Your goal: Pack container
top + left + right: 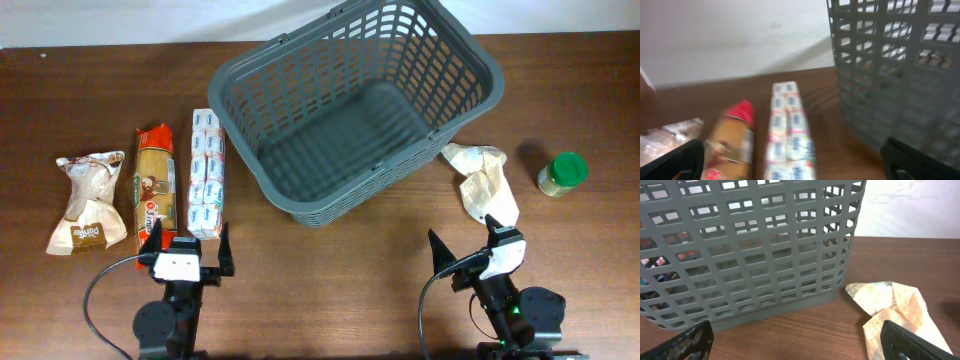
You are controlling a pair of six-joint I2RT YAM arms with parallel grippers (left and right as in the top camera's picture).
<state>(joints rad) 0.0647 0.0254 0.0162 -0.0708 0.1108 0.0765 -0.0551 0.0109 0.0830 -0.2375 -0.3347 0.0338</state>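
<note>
Your left claw (pixel 187 238) stands wide open with nothing between its black fingers (pixel 675 161). Your right claw (pixel 462 238) is likewise spread wide and holds nothing. Both sit at the near edge of the desk (pixel 330 285), well apart from each other.

The container (pixel 340 140) lies on the desk beyond and between the two claws, closer to the far edge, and turned at an angle to it. It is ahead and to the right of your left claw and ahead and to the left of your right claw; neither claw touches it. It is a large dark grey plastic basket, rectangular with rounded corners. Its walls (pixel 750 255) are a lattice of rectangular slots, and the floor is solid. Nothing lies in it.

Directly ahead of your left claw lies a long white multipack (pixel 207 172) of small blue-printed packets, just beside the container's left wall. Left of it lies a red and tan packet (pixel 153 180), glossy and oblong. Further left is a clear bag (pixel 88 203) with a brown label.

Ahead of your right claw lies a crumpled pale paper wrap (pixel 487 180), near the container's right corner. A small jar (pixel 562 174) with a green lid stands to its right.
</note>
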